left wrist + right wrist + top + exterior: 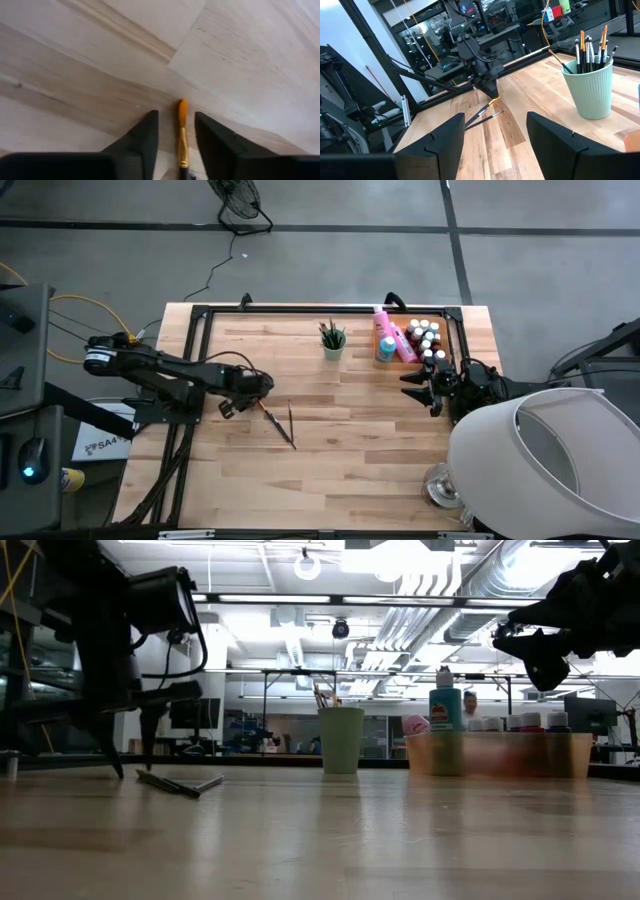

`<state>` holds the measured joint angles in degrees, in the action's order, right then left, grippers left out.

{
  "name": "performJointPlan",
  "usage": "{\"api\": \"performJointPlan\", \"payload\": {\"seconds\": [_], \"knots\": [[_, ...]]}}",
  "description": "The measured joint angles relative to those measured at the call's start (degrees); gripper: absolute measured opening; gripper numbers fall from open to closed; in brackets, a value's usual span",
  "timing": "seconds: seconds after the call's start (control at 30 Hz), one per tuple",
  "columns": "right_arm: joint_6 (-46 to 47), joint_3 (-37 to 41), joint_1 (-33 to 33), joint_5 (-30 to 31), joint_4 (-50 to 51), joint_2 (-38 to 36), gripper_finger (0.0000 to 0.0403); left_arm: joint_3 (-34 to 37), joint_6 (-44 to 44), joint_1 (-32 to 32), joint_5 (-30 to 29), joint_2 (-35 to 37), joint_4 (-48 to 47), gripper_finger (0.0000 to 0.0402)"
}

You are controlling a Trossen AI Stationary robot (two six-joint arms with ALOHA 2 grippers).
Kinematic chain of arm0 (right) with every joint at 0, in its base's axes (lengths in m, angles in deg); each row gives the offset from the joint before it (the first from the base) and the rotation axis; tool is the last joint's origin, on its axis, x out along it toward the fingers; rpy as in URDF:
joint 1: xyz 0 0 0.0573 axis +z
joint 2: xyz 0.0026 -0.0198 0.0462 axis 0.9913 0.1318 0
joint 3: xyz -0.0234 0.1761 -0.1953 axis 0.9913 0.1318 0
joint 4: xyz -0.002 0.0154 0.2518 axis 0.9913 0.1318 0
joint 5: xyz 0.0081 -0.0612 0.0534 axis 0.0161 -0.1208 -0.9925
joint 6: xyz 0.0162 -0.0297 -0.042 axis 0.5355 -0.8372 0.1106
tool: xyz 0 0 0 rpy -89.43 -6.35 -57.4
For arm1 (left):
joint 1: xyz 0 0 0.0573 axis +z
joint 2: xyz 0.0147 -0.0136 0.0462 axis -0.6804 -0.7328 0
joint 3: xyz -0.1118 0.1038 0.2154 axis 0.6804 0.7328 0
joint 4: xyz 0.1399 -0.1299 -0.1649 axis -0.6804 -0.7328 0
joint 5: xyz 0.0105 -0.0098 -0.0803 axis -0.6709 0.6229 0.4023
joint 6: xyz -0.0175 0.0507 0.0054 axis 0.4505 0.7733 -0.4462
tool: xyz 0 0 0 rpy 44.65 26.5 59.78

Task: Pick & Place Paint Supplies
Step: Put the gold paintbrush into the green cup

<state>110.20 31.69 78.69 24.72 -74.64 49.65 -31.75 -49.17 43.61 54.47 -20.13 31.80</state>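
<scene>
A light green cup (333, 344) stands upright on the wooden surface (340, 470), near the flat orange tray (384, 332). A fan (238, 202) sits on the floor.

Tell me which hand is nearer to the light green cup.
Right. The right hand hovers open beside the orange tray, a short way from the light green cup. The left hand is farther off, open over the loose brushes.

You're getting bright, even light from overhead: ceiling lamps (306, 564) are glaring white in the low view. There the arms are showing as dark silhouettes, and the near table (320, 840) is blurring out of focus. In the left wrist view the brush (182, 130) is casting soft shadow.
</scene>
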Motion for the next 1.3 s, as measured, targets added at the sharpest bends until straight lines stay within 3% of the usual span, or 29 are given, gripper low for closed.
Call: {"api": "performJointPlan", "payload": {"seconds": [0.2,0.47,0.7,0.97,1.3], "knots": [[0.00,-0.02,0.01,0.00,0.00,0.00,0.0207,-0.16,-0.27,-0.04,0.82,-0.04,-0.65,0.0058],[0.00,-0.01,0.01,-0.01,0.00,0.00,0.0207,-0.16,-0.12,-1.57,0.56,-0.09,-0.27,0.0007],[0.00,-0.02,-0.01,-0.02,0.04,0.00,0.0207,-0.57,2.73,-2.09,1.58,-0.16,-0.15,0.0003],[0.00,-0.01,0.01,-0.02,0.00,0.00,0.0207,-4.26,13.01,-2.27,3.52,1.15,-1.01,0.0001],[0.00,-0.02,-0.01,-0.02,0.00,0.00,0.0207,-10.47,27.50,-2.27,0.92,9.69,-4.56,0.0000]]}}
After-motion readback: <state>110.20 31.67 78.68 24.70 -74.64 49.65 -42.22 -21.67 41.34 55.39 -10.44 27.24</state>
